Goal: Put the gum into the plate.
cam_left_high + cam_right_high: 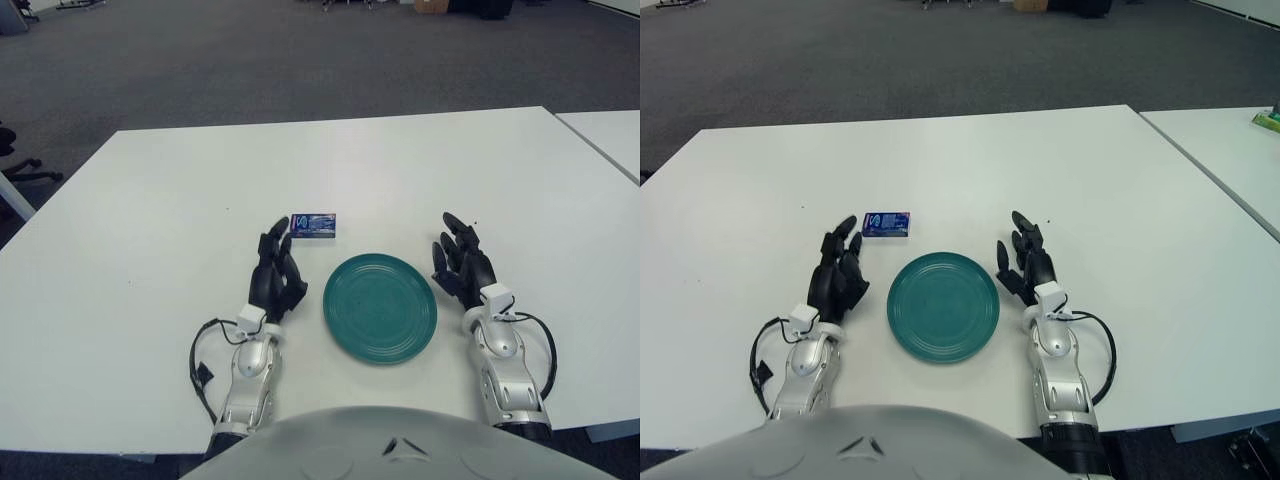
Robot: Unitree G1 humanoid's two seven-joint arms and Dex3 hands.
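Left eye view: gum pack [313, 224] beyond plate [380, 306] on table [150, 230]; left hand [278, 272] near gum, right hand [462, 262] beside plate, both relaxed, holding nothing.

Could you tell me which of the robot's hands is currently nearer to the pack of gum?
Left. The left hand hovers above the table with its fingertips just short of the gum. The right hand lies beside the green plate, clearly farther away.

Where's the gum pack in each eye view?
Left eye view: gum pack lies just above centre, beyond the left hand fingertips.
Right eye view: left of centre.
Shared landmark: the green plate, nearer the robot and to the pack's right.
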